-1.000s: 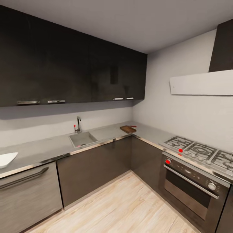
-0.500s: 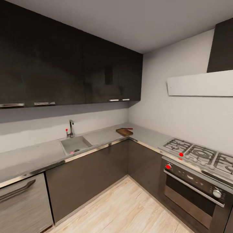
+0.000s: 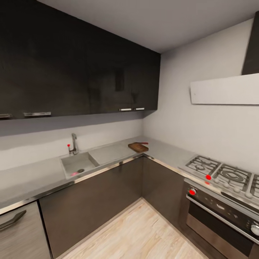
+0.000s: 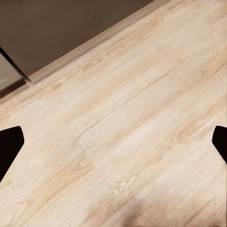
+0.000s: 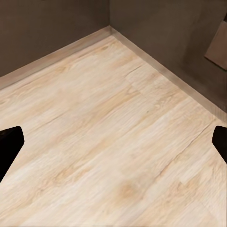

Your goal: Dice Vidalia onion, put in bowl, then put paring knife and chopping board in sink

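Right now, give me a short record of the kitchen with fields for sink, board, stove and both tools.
sink: set into the countertop, faucet behind it
chopping board: on the countertop in the corner
stove: at right, red knobs
left tool: open over wood floor, empty
right tool: open over wood floor, empty

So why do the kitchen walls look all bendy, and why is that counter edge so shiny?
Head view: a wide lens stretches things near the picture's edges, so the cabinets and stove lean outward; the countertop has a steel front edge that mirrors light, and the whole picture is slightly soft. Wrist views: the wood floor is evenly lit, with black fingers wide apart at the sides.
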You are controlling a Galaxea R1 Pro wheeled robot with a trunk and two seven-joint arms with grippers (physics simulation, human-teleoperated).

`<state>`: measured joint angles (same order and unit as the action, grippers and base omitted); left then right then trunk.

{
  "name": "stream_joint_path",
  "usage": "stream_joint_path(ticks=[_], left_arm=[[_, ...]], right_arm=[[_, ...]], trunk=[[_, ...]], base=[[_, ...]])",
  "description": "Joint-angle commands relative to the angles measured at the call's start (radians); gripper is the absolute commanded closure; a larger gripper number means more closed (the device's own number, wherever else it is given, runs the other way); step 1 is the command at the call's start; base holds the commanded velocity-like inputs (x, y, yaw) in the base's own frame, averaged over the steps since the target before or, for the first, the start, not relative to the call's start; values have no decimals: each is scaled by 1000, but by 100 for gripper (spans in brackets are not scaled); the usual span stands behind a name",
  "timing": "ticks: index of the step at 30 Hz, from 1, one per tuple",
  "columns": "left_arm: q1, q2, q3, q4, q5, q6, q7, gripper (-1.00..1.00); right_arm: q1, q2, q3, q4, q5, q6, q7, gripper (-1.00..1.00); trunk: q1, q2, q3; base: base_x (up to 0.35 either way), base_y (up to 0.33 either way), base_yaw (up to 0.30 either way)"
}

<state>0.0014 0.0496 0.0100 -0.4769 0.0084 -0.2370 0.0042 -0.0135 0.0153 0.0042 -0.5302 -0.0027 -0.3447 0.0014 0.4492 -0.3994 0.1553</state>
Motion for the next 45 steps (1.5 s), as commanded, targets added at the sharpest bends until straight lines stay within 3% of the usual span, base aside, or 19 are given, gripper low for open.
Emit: stream_joint_path(ticks=[1,23,45], left_arm=[[0,0,1,0,1,-2,0,-100],[0,1,1,0,1,-6,0,-100],[-6,-5,-5,-5,-5,-1,6,-100]], right_arm=[[0,0,0,1,0,-3,0,-100],[0,0,0,1,0,-4,0,-100],[3,2,5,9,-5,2,-4,-100]], trunk=[[1,-1,-2],[1,-1,-29],[1,-1,-29]], base=[[300,-158,0],[250,-158,0],[138,89,0]])
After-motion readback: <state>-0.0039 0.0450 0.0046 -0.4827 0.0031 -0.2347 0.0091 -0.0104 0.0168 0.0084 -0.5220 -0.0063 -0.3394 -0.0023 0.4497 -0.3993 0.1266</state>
